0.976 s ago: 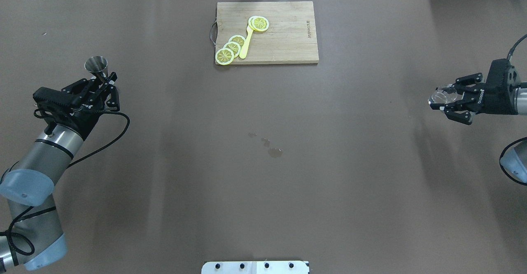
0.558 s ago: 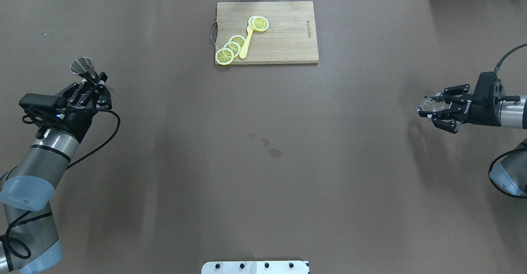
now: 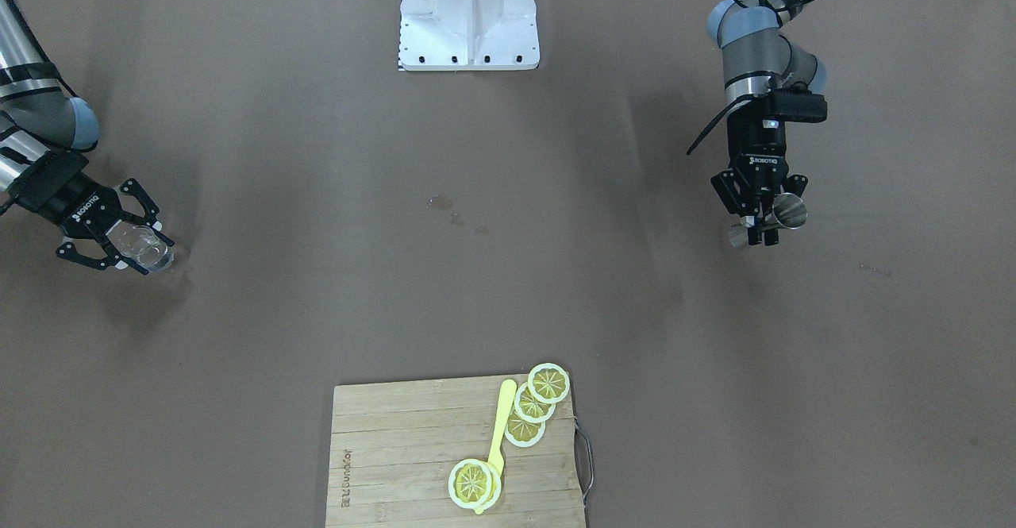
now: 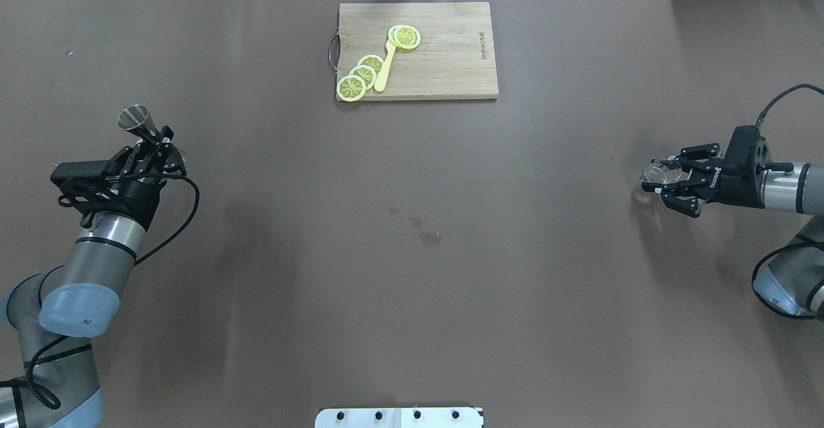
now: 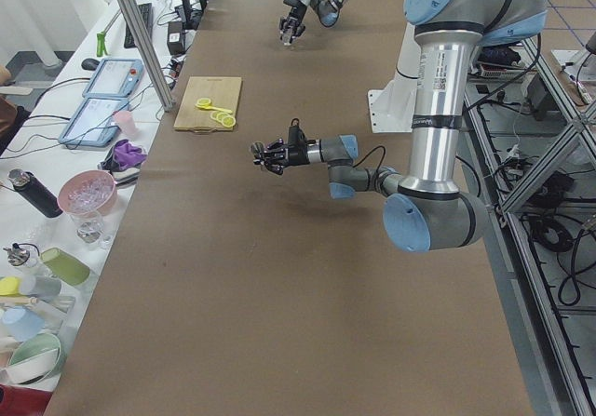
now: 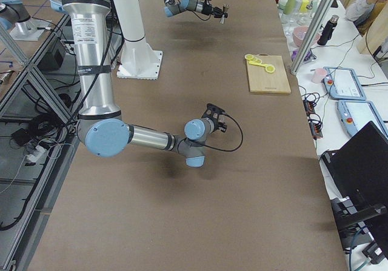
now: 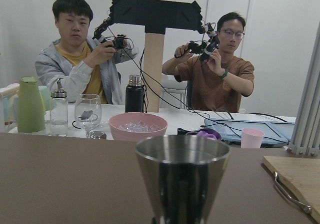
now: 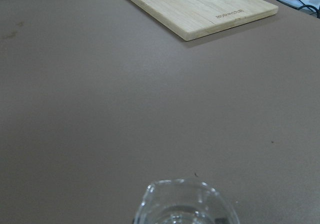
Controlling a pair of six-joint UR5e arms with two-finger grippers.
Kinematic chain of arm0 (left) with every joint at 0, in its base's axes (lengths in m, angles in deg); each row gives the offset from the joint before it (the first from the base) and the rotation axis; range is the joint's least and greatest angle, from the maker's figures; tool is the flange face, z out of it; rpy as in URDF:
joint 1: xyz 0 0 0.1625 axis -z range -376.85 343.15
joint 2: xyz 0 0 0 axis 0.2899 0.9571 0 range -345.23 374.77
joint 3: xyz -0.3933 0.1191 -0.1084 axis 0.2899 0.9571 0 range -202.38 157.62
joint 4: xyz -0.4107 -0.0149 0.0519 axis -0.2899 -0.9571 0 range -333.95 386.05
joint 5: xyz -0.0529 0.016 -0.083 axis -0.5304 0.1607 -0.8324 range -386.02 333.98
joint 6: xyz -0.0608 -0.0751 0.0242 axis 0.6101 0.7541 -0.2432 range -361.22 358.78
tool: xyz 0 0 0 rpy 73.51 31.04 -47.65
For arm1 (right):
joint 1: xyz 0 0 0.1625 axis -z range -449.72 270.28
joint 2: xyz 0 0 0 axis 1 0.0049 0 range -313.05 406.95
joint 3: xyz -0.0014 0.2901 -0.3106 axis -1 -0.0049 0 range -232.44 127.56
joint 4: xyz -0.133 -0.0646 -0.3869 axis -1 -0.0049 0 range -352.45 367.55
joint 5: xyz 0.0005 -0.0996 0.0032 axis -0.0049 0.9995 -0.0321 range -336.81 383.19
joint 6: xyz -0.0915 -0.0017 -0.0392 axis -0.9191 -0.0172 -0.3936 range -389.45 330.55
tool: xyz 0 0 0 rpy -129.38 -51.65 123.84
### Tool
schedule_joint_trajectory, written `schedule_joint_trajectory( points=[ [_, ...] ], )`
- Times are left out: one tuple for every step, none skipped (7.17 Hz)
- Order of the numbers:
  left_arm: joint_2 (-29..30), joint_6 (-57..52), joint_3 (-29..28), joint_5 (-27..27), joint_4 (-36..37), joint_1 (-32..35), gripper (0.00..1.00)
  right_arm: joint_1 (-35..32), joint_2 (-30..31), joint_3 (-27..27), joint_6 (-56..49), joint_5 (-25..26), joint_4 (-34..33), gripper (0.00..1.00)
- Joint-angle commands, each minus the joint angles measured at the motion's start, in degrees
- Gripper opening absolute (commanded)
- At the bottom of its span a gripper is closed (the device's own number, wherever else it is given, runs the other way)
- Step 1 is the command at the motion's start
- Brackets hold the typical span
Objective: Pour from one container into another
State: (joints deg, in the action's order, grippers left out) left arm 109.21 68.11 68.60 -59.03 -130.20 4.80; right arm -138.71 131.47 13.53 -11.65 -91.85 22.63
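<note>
A steel jigger [image 4: 134, 119] sits upright between the fingers of my left gripper [image 4: 158, 141], which is shut on its narrow waist at the table's left side. It also shows as the jigger [image 3: 790, 210] in my left gripper [image 3: 760, 228], and its cup rim shows in the lower middle of the left wrist view as the jigger [image 7: 182, 176]. My right gripper [image 4: 663, 180] is shut on a clear glass [image 4: 658, 172] at the table's right side. The front view has the same glass [image 3: 144, 245] in that gripper [image 3: 136, 252]. The right wrist view shows the glass [image 8: 186, 208] by its rim.
A wooden cutting board [image 4: 450, 61] with lemon slices [image 4: 360, 75] and a yellow spoon [image 4: 385, 67] lies at the far middle. Small wet spots [image 4: 425, 232] mark the table's centre. The robot's base plate [image 4: 399, 418] is at the near edge. Two operators [image 7: 80, 68] and cups stand beyond the far edge.
The right gripper has carried the glass inward toward the table's centre and slightly nearer. The left gripper, still holding the jigger, swung outward and then partly back, ending a little nearer the robot.
</note>
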Motion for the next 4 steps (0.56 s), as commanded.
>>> schedule_joint_trajectory(
  points=[
    [0.3, 7.0, 0.0, 2.2, 7.1, -0.7, 0.0, 0.4, -0.4, -0.7, 0.0, 0.1, 0.1, 0.0],
    [1.2, 12.4, 0.0, 5.0, 14.8, -1.2, 0.0, 0.5, -0.4, -0.9, 0.0, 0.1, 0.1, 0.0],
    [1.6, 18.8, 0.0, 7.1, 21.4, -1.3, 0.0, 0.6, -0.4, -1.1, 0.0, 0.0, 0.2, 0.0],
    [1.8, 19.8, 0.0, 7.7, 22.1, -1.4, 0.0, 0.6, -0.6, -1.4, 0.0, 0.0, 0.2, 0.0]
  ],
)
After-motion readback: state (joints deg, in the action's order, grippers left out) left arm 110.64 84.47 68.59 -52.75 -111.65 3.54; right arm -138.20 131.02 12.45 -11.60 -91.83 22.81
